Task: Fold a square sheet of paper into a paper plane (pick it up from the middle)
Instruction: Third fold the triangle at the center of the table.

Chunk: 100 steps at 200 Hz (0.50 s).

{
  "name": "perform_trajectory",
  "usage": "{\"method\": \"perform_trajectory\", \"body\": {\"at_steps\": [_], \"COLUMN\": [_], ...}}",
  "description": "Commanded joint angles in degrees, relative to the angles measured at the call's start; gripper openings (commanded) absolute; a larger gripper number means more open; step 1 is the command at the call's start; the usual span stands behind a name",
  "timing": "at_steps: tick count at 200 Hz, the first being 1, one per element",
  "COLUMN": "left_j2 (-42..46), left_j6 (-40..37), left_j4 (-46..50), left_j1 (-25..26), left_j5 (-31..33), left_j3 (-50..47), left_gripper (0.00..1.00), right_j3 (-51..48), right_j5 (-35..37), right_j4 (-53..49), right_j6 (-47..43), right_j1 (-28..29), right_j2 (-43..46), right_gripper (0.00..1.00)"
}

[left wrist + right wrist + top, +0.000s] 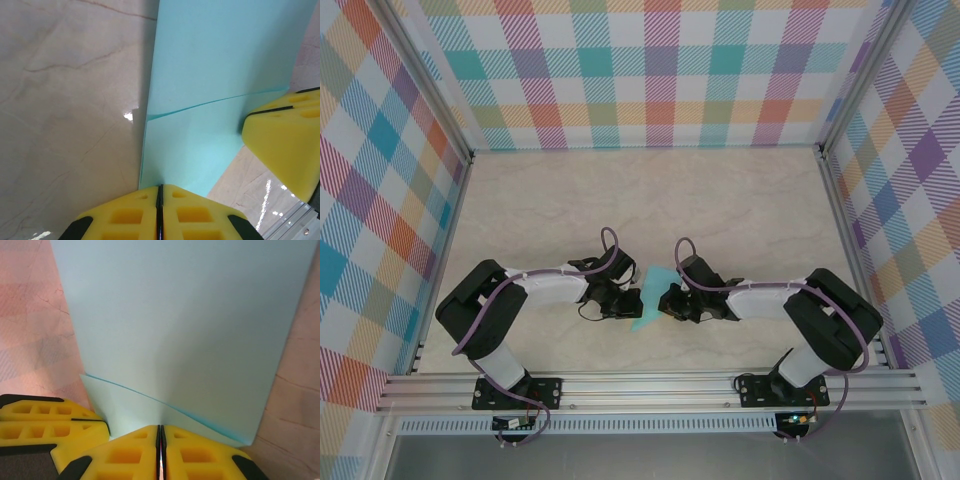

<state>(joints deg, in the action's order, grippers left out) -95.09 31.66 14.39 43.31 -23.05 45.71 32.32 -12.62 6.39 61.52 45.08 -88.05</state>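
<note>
Paper: My blue-green paper (pixel 648 293) is at the near middle of the table (pixel 620 190), right between my two grippers.
Paper from my left wrist: The paper (pixel 215 65) runs away from my fingertips and up the picture. A thin line crosses it where one layer lies on another.
Paper from my right wrist: The paper (pixel 175 325) spreads out wide past my fingertips. A second layer peeks out low down, close to my tips.
Flat or lifted: I cannot tell if the paper lies flat on the table or is held a bit above it.
Left gripper: My left gripper (pixel 628 304) reaches in from the left. Its two yellow fingers (pixel 125 217) are pressed tight together with no gap. An edge of the paper is pinched between the tips.
Right gripper: My right gripper (pixel 663 303) reaches in from the right. Its yellow fingers (pixel 200 460) are nearly shut, and the paper reaches their tips.
Grippers together: They are very near each other, one on each side of the paper. From my left wrist, a right gripper finger (pixel 282 145) touches the paper's right edge. From my right wrist, a left gripper finger (pixel 50 427) sits low on the left, just beside the paper.
Table: Pale, with thin brown lines like stone.
Walls: Checked walls (pixel 650 70) in many colours stand on the left, far and right sides.
</note>
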Motion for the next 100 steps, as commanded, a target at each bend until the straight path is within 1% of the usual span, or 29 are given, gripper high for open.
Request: {"method": "perform_trajectory", "body": {"at_steps": [1,38,73,100], "left_j2": [-3.45,-3.52,-3.79,-3.87], "left_j6": [-1.47,-1.54,-1.55,-1.58], "left_j4": [4.16,4.19,4.19,4.25], "left_j1": [0.05,0.02,-0.06,0.01], "left_j5": [4.65,4.68,4.68,4.72], "left_j3": [-1.68,-1.79,-1.59,-1.45], "left_gripper": [0.09,0.09,0.09,0.09], "right_j3": [1.39,-4.02,-4.80,-2.46], "right_j5": [1.02,0.71,0.28,1.04], "right_j4": [-2.90,2.15,0.38,-3.60], "right_j6": [-2.06,-0.75,-0.61,-1.95], "right_j1": [-0.61,-3.24,-3.33,-3.50], "right_j2": [2.13,1.54,1.36,4.71], "right_gripper": [0.12,0.12,0.12,0.13]}}
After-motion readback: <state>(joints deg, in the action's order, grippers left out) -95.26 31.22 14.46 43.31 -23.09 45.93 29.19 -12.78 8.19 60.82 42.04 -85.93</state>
